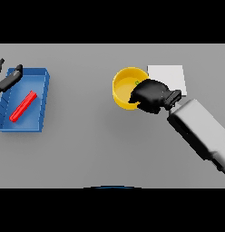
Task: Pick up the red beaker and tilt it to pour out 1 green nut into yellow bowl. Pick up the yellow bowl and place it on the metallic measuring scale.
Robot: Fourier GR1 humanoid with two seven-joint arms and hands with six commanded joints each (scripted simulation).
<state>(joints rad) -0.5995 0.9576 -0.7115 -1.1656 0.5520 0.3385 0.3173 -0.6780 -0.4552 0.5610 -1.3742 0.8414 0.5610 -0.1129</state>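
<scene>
Grey table (87, 149), yellow bowl (123, 86) (right hand (150, 96) gripping), blue tray (41, 104)

**Lighting and Picture Quality**

Illumination is even and diffuse across the grey table (96, 149); no distinct source direction shows. Shadows are faint. No glare appears on the table surface. Tone stays uniform toward all table edges, and straight edges show no bending.

A plain grey surface (87, 149) is shown filling the middle band of the view, evenly lit, with soft shadows. No walls, floor or windows can be seen.
</scene>
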